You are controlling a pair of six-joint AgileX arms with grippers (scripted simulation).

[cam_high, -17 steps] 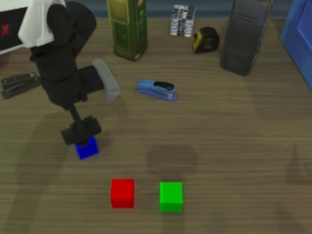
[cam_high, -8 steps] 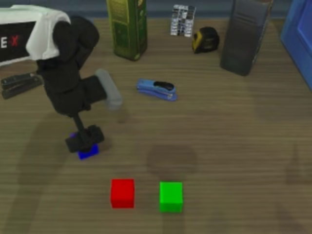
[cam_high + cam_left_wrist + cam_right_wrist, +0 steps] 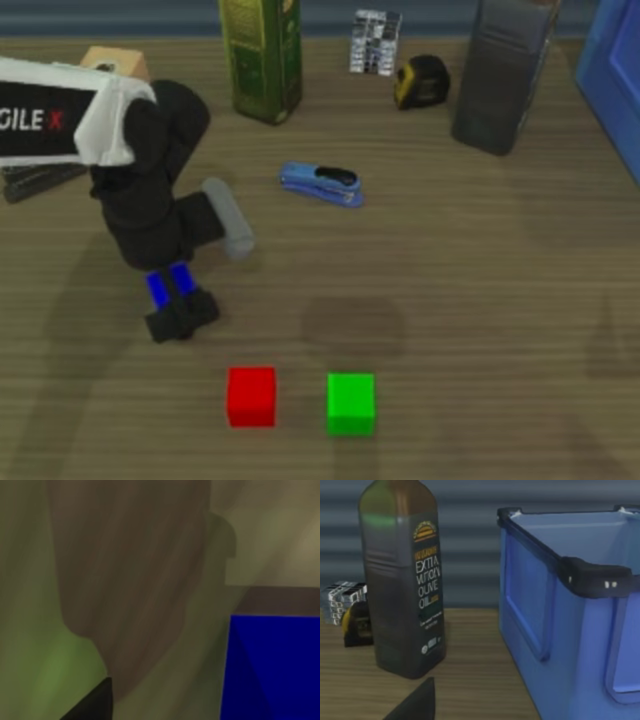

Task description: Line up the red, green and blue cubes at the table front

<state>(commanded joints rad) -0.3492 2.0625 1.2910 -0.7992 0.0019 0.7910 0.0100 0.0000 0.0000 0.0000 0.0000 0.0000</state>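
The red cube point(image 3: 251, 396) and the green cube point(image 3: 351, 403) sit side by side near the front of the table point(image 3: 480, 300). To their left and a little farther back, my left gripper point(image 3: 180, 313) is low over the blue cube point(image 3: 158, 290), covering most of it. In the left wrist view the blue cube point(image 3: 272, 670) rests on the wood close beside my open left gripper point(image 3: 202, 712). One dark fingertip point(image 3: 95, 705) shows, apart from the cube. My right gripper point(image 3: 462, 715) is parked out of the top view, open and empty.
Along the back stand a green tin point(image 3: 262, 55), a patterned cube point(image 3: 375, 42), a tape measure point(image 3: 420, 82), a dark oil bottle point(image 3: 510, 70) and a blue bin point(image 3: 615, 70). A blue stapler point(image 3: 322, 185) lies mid-table. A black stapler point(image 3: 40, 182) and tan box point(image 3: 112, 62) are at the left.
My left gripper has come down and toward the table front over the blue cube, now covering most of it. The arm has swung over, uncovering the tan box. The cubes have not moved.
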